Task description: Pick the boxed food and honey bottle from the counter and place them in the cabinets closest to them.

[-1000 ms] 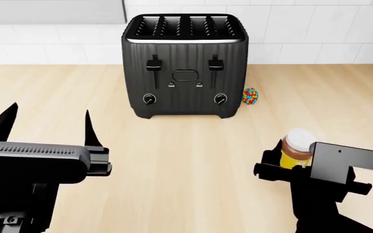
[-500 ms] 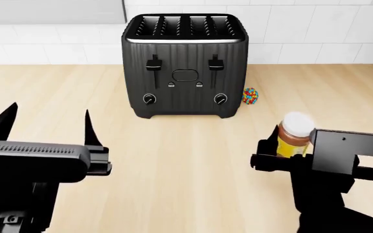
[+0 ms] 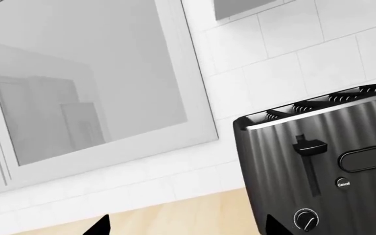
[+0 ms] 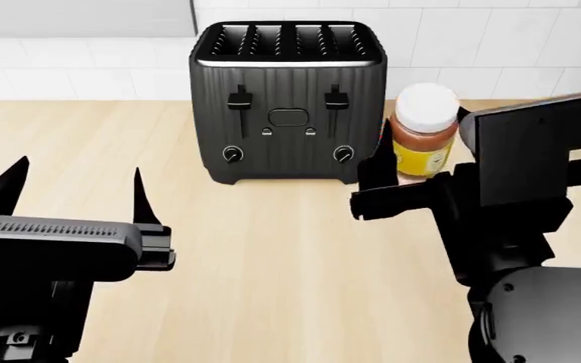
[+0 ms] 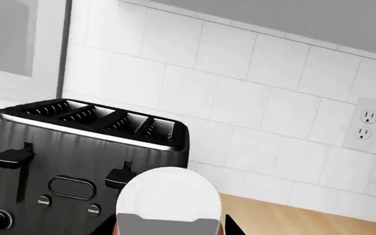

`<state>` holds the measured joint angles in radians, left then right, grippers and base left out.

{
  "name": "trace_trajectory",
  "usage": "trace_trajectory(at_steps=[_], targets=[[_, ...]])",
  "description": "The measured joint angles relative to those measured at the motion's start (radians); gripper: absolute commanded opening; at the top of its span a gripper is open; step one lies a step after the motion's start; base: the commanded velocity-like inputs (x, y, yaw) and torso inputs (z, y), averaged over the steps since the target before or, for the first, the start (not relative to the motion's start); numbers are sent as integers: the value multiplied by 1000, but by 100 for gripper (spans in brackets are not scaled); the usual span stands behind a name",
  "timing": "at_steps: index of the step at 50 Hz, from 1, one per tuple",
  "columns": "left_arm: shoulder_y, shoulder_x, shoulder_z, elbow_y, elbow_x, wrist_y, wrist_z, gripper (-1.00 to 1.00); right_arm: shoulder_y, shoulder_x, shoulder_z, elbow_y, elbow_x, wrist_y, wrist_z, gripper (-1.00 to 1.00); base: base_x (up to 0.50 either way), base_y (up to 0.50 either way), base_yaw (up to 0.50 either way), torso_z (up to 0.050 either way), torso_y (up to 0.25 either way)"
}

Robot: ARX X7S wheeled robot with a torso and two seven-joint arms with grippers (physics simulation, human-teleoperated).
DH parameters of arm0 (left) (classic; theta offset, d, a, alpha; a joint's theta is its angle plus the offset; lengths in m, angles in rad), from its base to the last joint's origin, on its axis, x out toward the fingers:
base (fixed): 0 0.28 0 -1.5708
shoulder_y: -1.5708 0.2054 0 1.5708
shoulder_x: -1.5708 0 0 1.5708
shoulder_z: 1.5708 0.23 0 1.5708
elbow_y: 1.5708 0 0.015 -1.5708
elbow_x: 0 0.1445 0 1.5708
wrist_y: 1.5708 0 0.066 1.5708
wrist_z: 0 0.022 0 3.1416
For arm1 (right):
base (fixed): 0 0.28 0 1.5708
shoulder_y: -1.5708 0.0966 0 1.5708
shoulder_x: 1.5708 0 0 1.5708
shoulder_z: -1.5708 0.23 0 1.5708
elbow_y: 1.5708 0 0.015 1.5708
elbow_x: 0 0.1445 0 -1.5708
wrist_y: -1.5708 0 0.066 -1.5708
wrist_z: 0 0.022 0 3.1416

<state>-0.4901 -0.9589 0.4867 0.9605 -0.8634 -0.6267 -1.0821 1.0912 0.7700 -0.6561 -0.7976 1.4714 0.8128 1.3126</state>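
Observation:
The honey bottle [image 4: 424, 132], amber-yellow with a round white cap, hangs above the counter [image 4: 270, 249], beside the toaster's right side. My right gripper [image 4: 417, 172] is shut on its lower body. In the right wrist view the bottle's white cap [image 5: 168, 196] fills the space between the right gripper's [image 5: 168, 229] dark fingertips. My left gripper [image 4: 73, 189] stands open over the counter at the left with nothing between its fingers. The left wrist view shows that gripper [image 3: 188, 227] as two fingertips set wide apart. The boxed food is out of view.
A black four-slot toaster [image 4: 287, 102] stands at the back middle of the counter against the white tiled wall [image 4: 492, 45]. A glass-fronted cabinet door [image 3: 90, 83] hangs above to the left of the toaster [image 3: 325, 166]. A wall outlet [image 5: 366, 125] sits to the right.
My right gripper has lifted the honey bottle off the counter, up and slightly to the left, now level with the toaster's front. The left arm has not moved.

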Motion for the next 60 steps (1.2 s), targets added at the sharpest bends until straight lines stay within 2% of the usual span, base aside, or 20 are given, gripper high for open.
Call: trace_trajectory(at_steps=[20, 33, 44, 60], targets=[[-4, -4, 2, 3, -1, 8, -5, 100, 472, -95, -20, 57, 342, 140, 86, -100, 0, 0, 0, 0, 0], [-11, -9, -3, 6, -10, 15, -8, 100, 798, -151, -29, 200, 505, 206, 88, -100, 0, 0, 0, 0, 0], [-10, -11, -3, 7, -10, 22, -9, 100, 965, -206, -32, 385, 430, 272, -44, -100, 0, 0, 0, 0, 1], [-6, -19, -6, 19, -19, 33, -18, 100, 1065, -274, -70, 617, 172, 290, -301, -100, 0, 0, 0, 0, 0]])
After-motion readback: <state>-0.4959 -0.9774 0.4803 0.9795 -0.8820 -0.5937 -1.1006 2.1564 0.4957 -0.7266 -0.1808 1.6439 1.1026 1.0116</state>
